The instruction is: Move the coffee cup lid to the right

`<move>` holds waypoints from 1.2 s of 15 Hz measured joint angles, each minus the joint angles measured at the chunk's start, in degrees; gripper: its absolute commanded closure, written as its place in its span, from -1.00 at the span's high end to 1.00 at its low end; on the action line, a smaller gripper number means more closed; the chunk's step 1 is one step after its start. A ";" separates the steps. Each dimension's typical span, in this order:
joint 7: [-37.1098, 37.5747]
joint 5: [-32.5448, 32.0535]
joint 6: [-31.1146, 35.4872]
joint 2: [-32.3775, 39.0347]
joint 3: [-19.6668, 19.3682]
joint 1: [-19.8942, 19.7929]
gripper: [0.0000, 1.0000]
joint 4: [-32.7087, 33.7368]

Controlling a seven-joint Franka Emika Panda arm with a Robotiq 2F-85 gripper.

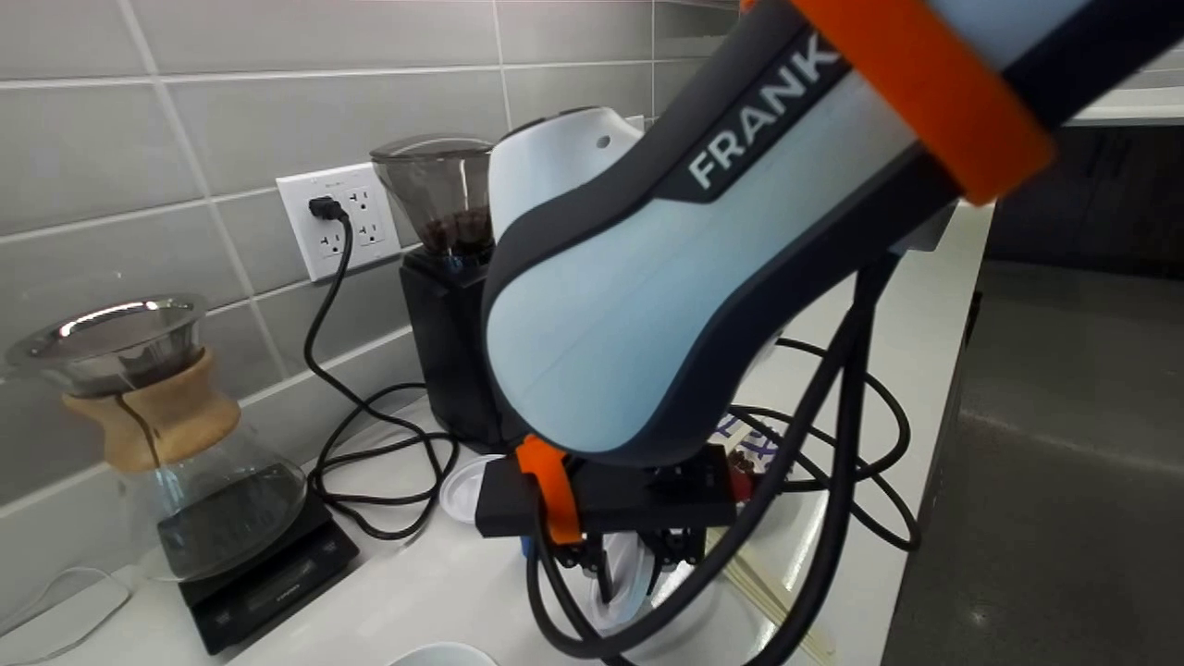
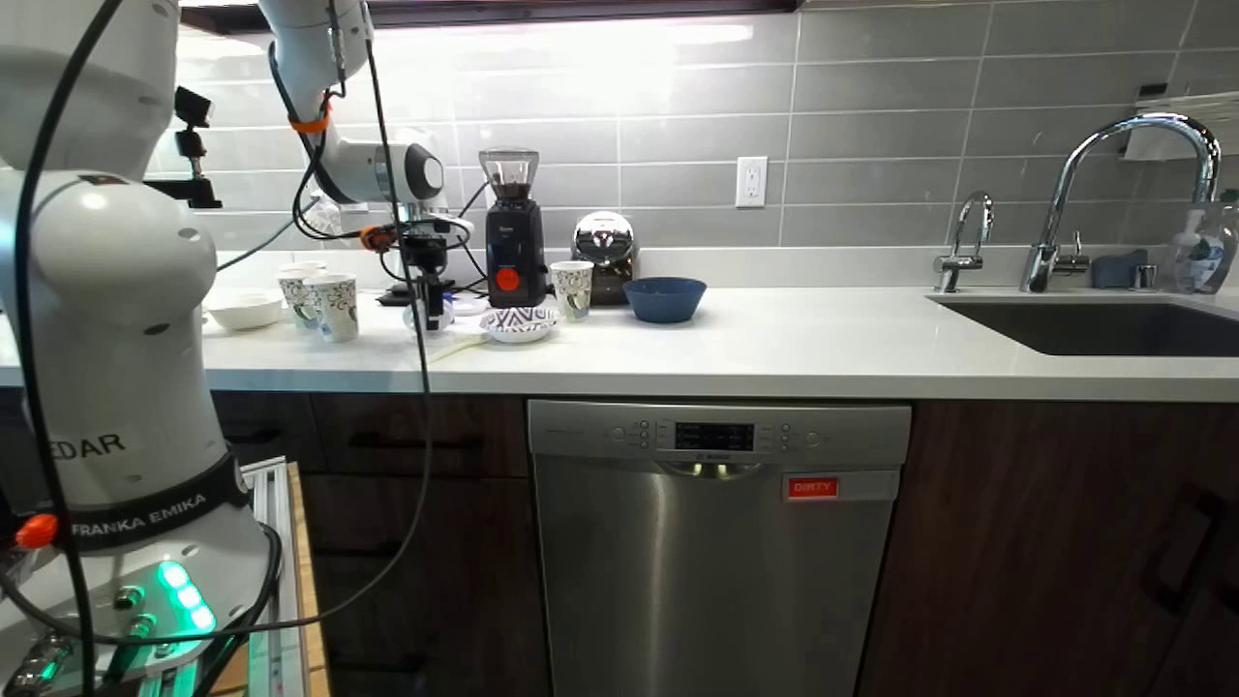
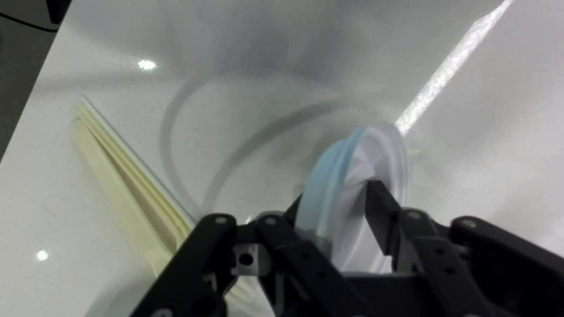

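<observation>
- The coffee cup lid [image 3: 348,220] is being clamped from both sides by the hand [image 3: 337,202], low over the worktop [image 2: 823,329].
- The lid is being gripped tilted up on edge; whether the worktop is being touched by its lower rim cannot be told.
- Just beside the hand, pale sticks [image 3: 116,189] are being borne by the worktop.
- In an exterior view, a white disc [image 1: 458,492] is being partly hidden by the hand.
- Farther out, a paper cup [image 2: 572,292] is being flanked by a patterned dish [image 2: 520,325] and a blue bowl [image 2: 664,301].
</observation>
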 measured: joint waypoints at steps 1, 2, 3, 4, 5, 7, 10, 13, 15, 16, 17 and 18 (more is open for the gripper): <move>0.00 0.00 0.00 -0.01 0.00 0.09 -0.99 0.04; 0.00 0.00 0.00 -0.07 0.00 0.21 -1.00 0.09; 0.00 0.00 -0.02 -0.24 0.00 0.31 -1.00 0.20; 0.00 0.00 -0.06 -0.41 0.01 0.44 -0.99 0.22; 0.00 0.00 -0.15 -0.59 0.03 0.59 -0.97 0.22; 0.00 0.00 -0.93 -1.06 0.13 0.90 -0.97 0.22; 0.47 -1.06 -4.88 -2.98 0.11 1.43 -0.97 0.23; 2.64 -6.02 -12.33 -6.76 0.05 1.86 -0.97 0.37; 2.85 -7.94 -16.36 -9.84 0.12 1.84 -0.97 0.53; 2.85 -8.80 -17.96 -11.49 0.13 1.70 -0.97 0.56; 2.69 -9.34 -19.12 -13.01 0.13 1.40 -0.97 0.55; 2.24 -9.60 -20.03 -14.42 0.13 0.90 -0.97 0.54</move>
